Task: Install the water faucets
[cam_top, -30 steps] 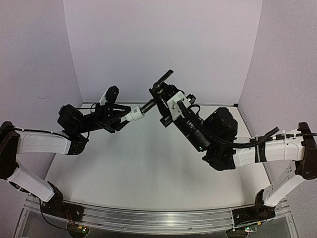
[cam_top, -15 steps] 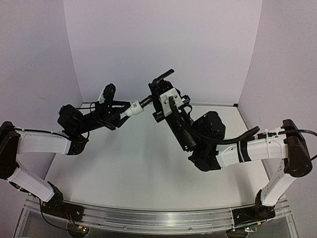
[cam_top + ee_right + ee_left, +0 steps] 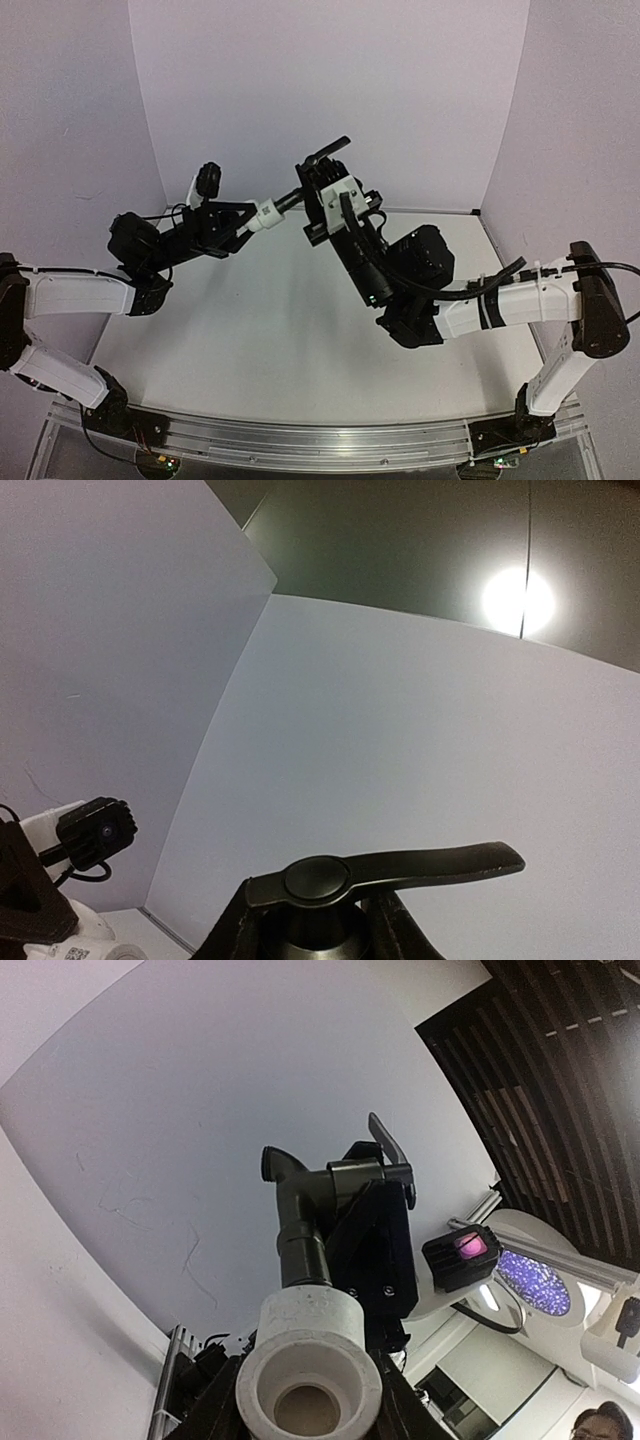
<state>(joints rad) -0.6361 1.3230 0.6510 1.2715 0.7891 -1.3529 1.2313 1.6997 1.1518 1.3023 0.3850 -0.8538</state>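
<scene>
On your left, the left arm reaches up and inward from its base. The left gripper is clamped around the white fitting, holding it in the air well above the tabletop. In the left wrist view the fitting sits between that gripper's fingers at the bottom edge, with its open round bore turned toward the camera. Moving right, the black tap lines up with the fitting. Its dark stem runs straight out of the fitting's far end and touches it, though you cannot tell how deep it is seated. The tap's side spout points up and to the left in the left wrist view. Its lever handle sticks out above the body, angled up and to the right in the top view. In the right wrist view the lever lies nearly level across a round cap. Just right of the stem, the right gripper is closed on the tap's body, one finger on each side below the lever. The two grippers are near each other but apart, with the fitting and the stem between them. Farther right, the right arm slopes down from the raised wrist toward its base at the near right corner. Its forearm passes high over the tabletop. Pale walls stand behind both arms.
</scene>
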